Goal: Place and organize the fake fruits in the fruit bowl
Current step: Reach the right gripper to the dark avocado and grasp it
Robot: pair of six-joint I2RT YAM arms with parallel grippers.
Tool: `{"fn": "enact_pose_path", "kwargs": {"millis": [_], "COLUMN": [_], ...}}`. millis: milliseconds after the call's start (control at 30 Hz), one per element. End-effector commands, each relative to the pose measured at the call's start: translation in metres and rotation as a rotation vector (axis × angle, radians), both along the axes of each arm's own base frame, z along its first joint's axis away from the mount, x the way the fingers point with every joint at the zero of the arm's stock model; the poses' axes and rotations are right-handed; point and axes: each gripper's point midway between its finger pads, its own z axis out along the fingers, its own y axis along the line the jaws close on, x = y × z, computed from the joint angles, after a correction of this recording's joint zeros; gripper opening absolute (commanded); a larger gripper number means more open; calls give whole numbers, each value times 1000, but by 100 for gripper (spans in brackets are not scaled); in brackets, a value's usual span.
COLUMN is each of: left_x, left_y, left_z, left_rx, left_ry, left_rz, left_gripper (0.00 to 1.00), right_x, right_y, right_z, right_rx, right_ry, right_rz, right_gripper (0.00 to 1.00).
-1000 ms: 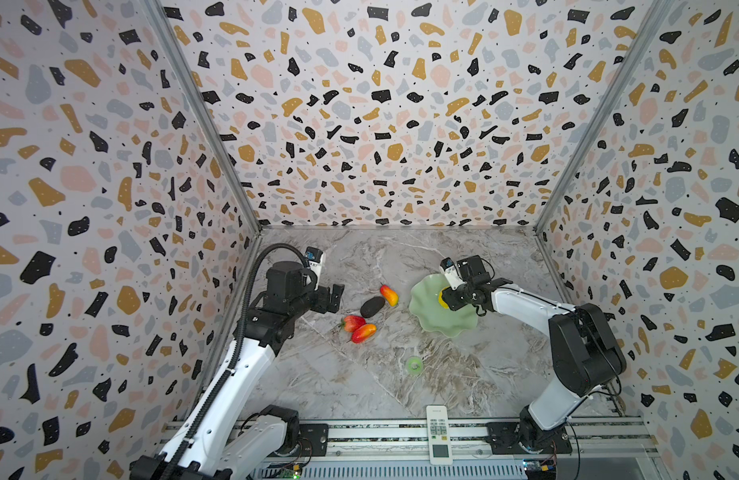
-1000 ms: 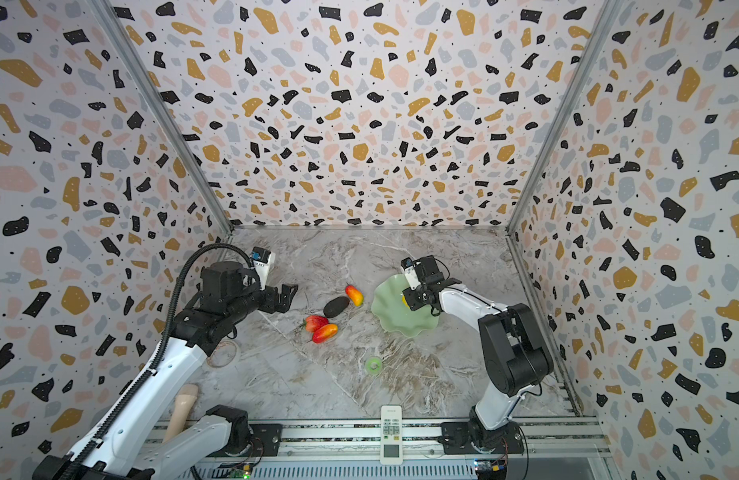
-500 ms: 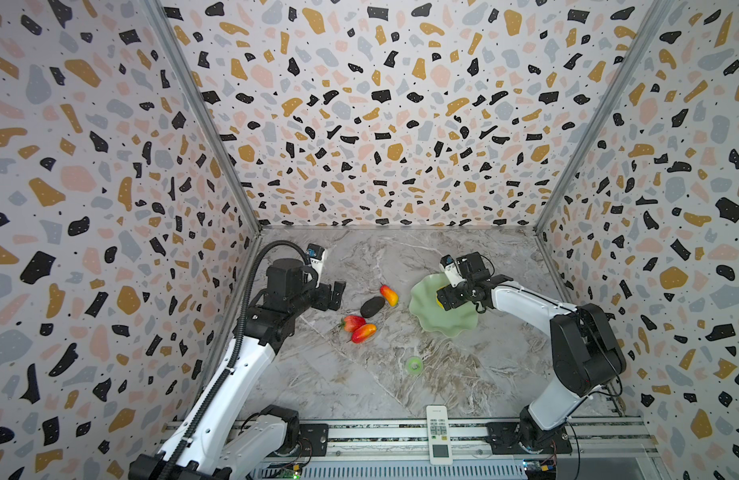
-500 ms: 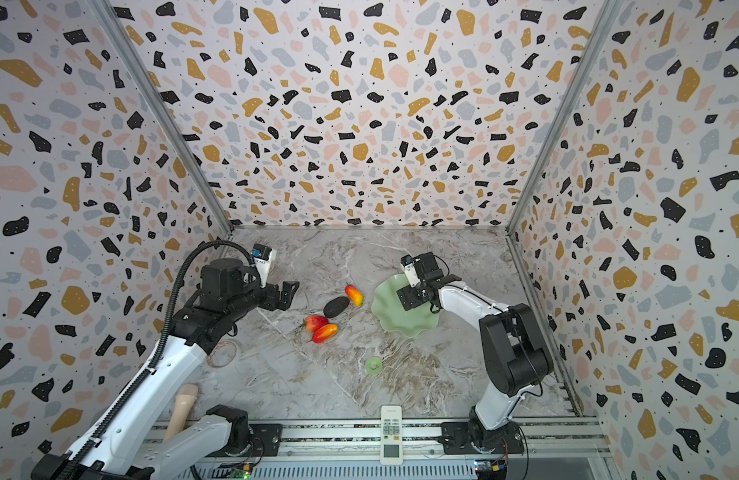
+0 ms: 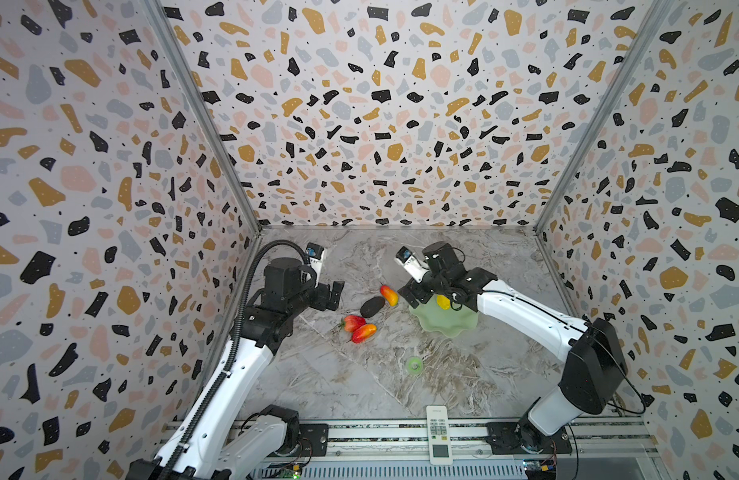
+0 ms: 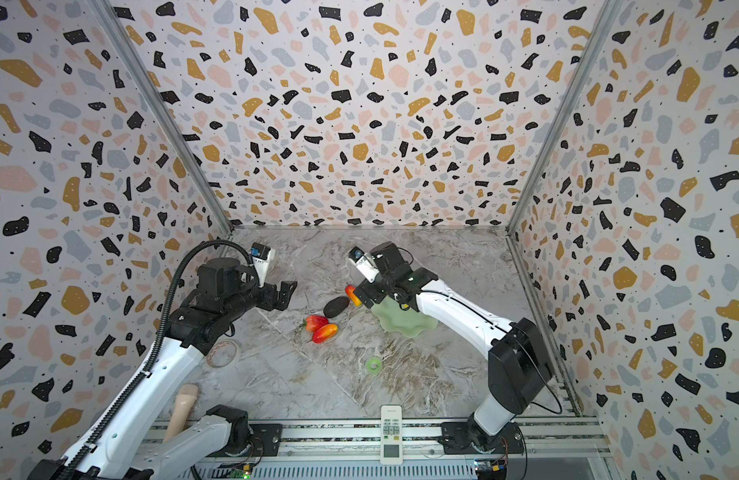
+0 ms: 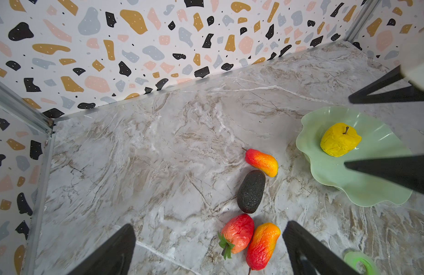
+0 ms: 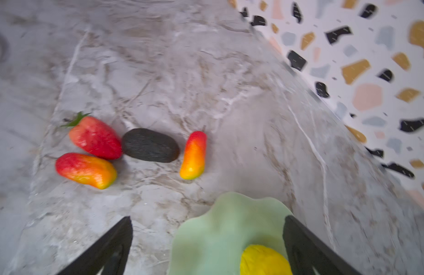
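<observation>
Yellow fruit (image 7: pixel 339 139) sits in the fruit bowl (image 7: pixel 373 190), toward the table's right edge; strawberry (image 7: pixel 238 232), dark oval (image 7: pixel 251 191) and two orange-red fruits (image 7: pixel 262 162) lie beside it, likely light and squashy, best pinched mid-body; fingers of left gripper (image 7: pixel 208 225) and right gripper (image 8: pixel 207 217) stand wide, empty.

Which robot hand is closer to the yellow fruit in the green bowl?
The right. The right gripper hangs open over the left edge of the fruit bowl, left of the yellow fruit. The left gripper is farther off, past the dark fruit.
</observation>
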Motion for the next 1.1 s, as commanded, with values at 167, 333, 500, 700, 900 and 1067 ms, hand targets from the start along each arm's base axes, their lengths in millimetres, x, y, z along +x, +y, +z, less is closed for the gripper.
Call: {"fn": "enact_pose_path", "kwargs": {"millis": [167,333,500,700,900,1067], "left_x": [-7,-6,-4,-4,-6,-6], "left_y": [1,0,-3,-4,-3,-2], "left_z": [-5,-10,-12,-14,-10,-8], "left_rx": [15,21,18,25,24,27], "left_ry": [-7,0,1,2,-19,-24], "left_rz": [-12,-16,-32,-40,-40,-40], "left_gripper": [100,100,100,99,100,100], "right_x": [-18,-17,-5,1,2,14], "right_y": [55,69,80,91,96,101], "right_z": [-62,-72,-90,-110,-120,-126], "right_rx": [-169,-176,-211,-246,-252,-244], "right_ry": [10,-59,-43,-23,10,26], "right_rz": [455,575,597,631,648,578], "right_gripper": [100,100,100,98,90,69]}}
